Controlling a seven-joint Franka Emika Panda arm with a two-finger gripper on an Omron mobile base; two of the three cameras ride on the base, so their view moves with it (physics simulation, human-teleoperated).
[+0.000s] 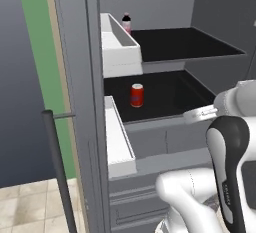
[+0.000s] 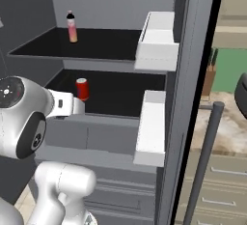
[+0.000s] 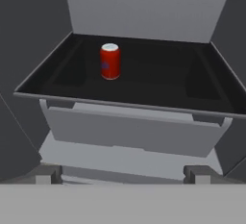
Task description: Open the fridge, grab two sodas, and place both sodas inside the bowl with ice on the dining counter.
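The fridge (image 1: 75,77) stands open in front of me, both doors swung wide. A short red soda can (image 1: 137,95) (image 2: 82,89) (image 3: 110,61) stands upright on the lower black shelf, left of its middle. On the upper black shelf a slim pink soda bottle (image 1: 126,23) (image 2: 72,27) with a pink cap stands about midway from front to back. My gripper (image 3: 122,176) is open and holds nothing. It hovers in front of the lower shelf's edge, well short of the can. The bowl is out of view.
White door bins (image 1: 119,47) (image 2: 157,43) flank the shelves on both doors. Long bar handles (image 1: 57,167) (image 2: 205,156) stick out from the doors. Grey drawers (image 3: 129,131) sit below the lower shelf. Beige marbled counter (image 2: 231,125) shows past the right door; whether it is the dining counter I cannot tell.
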